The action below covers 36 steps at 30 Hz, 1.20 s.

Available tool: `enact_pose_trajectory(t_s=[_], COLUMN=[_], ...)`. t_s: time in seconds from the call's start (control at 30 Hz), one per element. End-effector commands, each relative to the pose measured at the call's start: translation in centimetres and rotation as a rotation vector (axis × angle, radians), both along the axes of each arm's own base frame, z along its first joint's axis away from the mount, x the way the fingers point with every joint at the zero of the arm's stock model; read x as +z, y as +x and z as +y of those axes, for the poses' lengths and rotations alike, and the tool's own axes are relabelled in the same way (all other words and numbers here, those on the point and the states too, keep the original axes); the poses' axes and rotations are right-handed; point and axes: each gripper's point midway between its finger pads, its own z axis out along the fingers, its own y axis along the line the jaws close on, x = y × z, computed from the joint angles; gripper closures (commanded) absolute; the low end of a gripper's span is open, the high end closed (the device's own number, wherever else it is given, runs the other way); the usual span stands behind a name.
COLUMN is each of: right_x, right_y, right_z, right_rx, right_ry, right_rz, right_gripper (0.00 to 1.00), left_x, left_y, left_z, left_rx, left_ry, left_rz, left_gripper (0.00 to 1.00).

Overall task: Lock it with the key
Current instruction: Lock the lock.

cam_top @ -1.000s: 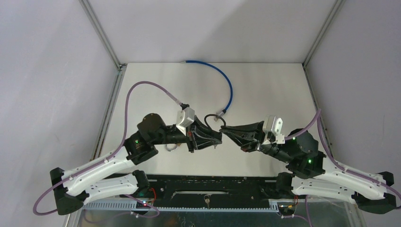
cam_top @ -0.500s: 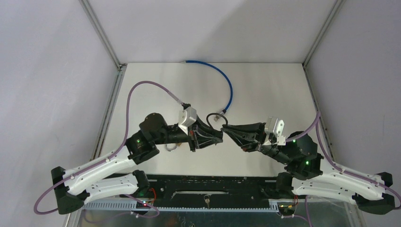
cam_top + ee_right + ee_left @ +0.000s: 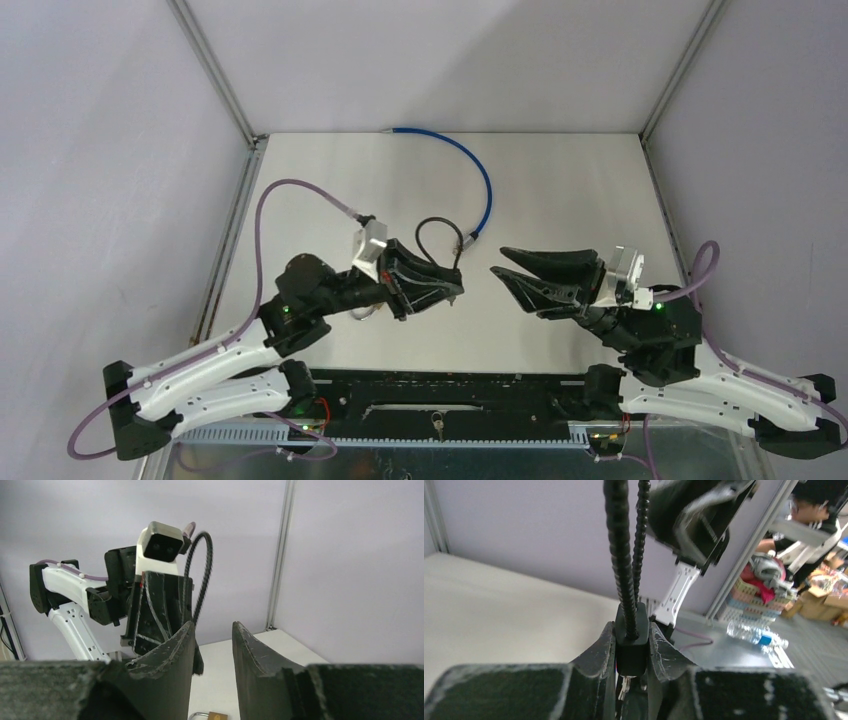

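My left gripper [image 3: 452,288] is shut on the black body of a cable lock [image 3: 631,650]. The lock's black ribbed cable [image 3: 619,555] loops up out of the jaws; the loop also shows in the top view [image 3: 428,232]. A small silver key [image 3: 625,685] hangs under the lock body between the fingers. My right gripper [image 3: 498,262] is open and empty, a short way right of the left gripper and pointing at it. In the right wrist view, the right gripper [image 3: 213,626] faces the left gripper with its cable loop [image 3: 200,575].
A brass padlock [image 3: 216,715] lies on the white table [image 3: 560,190] below my left gripper. A blue cable [image 3: 483,185] curves from the back edge to mid-table. Grey walls and metal posts [image 3: 280,555] close in the table.
My right gripper has pulled back to the right, away from the left gripper's tips, and now stands open. The left arm shifted slightly left and the cable loop swung up.
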Motion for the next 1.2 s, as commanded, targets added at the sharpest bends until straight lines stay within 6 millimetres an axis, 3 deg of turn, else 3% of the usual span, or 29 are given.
enact_pose_trajectory(t_s=[0.0,0.37,0.6,1.0,1.17], right_x=[-0.2,-1.1,-1.2,-0.8,-1.0], right_y=[0.2,-2.8,-4.2,-3.7,-3.6], right_z=[0.4,4.1,5.5,6.0,6.2], right_rx=[0.003,0.232,0.33,0.319,0.321], right_ry=[0.014,-0.024,-0.029,0.003,-0.002], right_rz=[0.016,-0.005,-0.027,-0.007,0.001], right_gripper=[0.64,0.63,0.63,0.65,0.72], left_x=[6.1,9.5,9.3,8.6,8.6], left_y=[-0.4,-2.9,-3.2,-3.7,-3.8], left_z=[2.6,4.2,3.7,2.9,2.9], left_rx=[0.045,-0.051,-0.084,-0.138,-0.14], left_ry=[-0.281,-0.415,-0.404,-0.374,-0.373], left_rz=[-0.029,-0.077,-0.078,-0.076,-0.076], left_gripper=[1.0,1.0,1.0,1.0,1.0])
